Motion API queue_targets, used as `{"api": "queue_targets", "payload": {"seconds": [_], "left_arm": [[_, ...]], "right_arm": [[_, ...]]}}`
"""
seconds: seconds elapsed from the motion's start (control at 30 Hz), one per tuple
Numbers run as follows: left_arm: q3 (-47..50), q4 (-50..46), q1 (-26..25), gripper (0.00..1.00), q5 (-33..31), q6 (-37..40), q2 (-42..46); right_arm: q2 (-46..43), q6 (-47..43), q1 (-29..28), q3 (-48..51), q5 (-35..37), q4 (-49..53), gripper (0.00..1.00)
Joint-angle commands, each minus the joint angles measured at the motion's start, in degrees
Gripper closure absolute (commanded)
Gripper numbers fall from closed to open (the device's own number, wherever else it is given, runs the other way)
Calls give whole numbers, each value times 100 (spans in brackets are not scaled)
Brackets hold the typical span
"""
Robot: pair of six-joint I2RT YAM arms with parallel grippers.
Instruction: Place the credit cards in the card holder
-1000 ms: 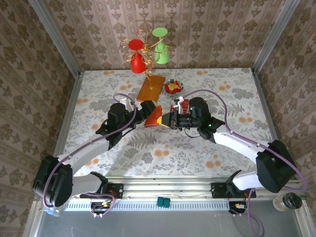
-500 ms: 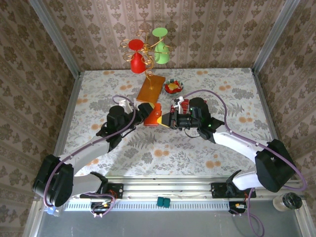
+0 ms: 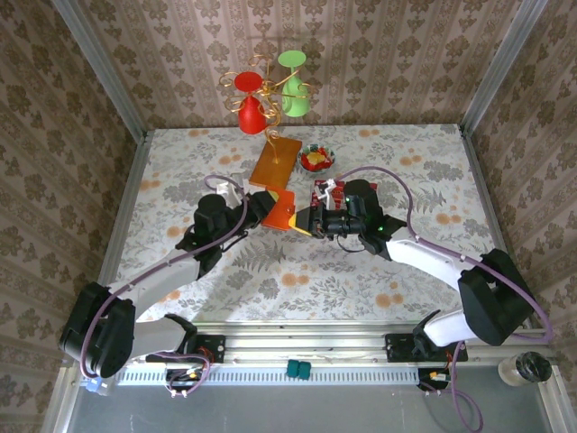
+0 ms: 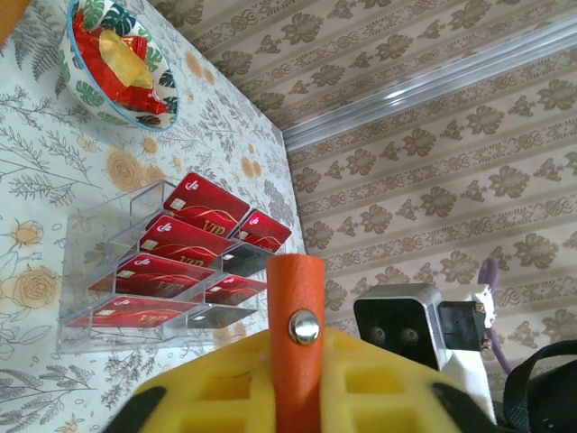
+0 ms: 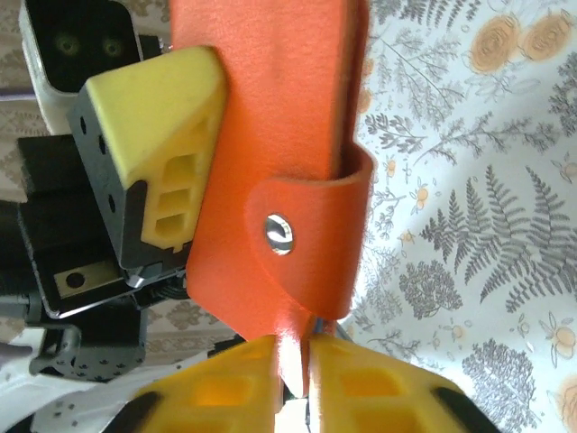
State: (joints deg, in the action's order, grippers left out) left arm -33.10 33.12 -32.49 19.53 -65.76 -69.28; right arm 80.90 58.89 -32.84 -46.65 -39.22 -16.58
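The orange card holder [image 3: 281, 209] hangs above the table's middle, gripped from both sides. My left gripper [image 3: 267, 206] is shut on its left edge [image 4: 296, 289], which stands up between the yellow pads [image 4: 216, 379]. My right gripper [image 3: 306, 219] is shut on the holder's lower edge. In the right wrist view the holder [image 5: 270, 117] is closed, its flap snapped over, with the right gripper [image 5: 302, 365] pinching it from below. The credit cards [image 4: 171, 257], mostly red and a few dark, lie in a clear tiered rack [image 3: 325, 192] just behind the right gripper.
A patterned bowl [image 3: 316, 159] of red and yellow wrappers sits behind the rack. An orange-brown board [image 3: 276, 161] lies beside it, at the foot of a wire stand with red and green cups [image 3: 270, 90]. Walls close in the table's sides and back.
My left gripper has closed on the card holder's left edge. The holder has shifted slightly toward the back of the table. The right gripper keeps its place on the lower edge.
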Motion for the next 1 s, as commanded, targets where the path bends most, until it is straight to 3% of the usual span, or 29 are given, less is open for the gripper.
{"api": "queue_targets", "payload": {"seconds": [0.0, 0.07, 0.17, 0.47, 0.97], "left_arm": [[134, 165, 32, 98, 9, 79, 72], [224, 154, 32, 100, -35, 81, 72], [286, 198, 32, 100, -84, 59, 45], [331, -99, -320, 100, -804, -53, 230], [243, -390, -635, 100, -1229, 54, 391]], "right_arm": [[-453, -616, 92, 3, 350, 1077, 61], [-674, -1088, 94, -204, 809, 1996, 52], [-808, -1417, 78, -473, 1385, 2841, 48], [-160, -1751, -361, -1674, 2704, 3999, 42], [1176, -1812, -919, -2783, 3017, 4069, 45]]}}
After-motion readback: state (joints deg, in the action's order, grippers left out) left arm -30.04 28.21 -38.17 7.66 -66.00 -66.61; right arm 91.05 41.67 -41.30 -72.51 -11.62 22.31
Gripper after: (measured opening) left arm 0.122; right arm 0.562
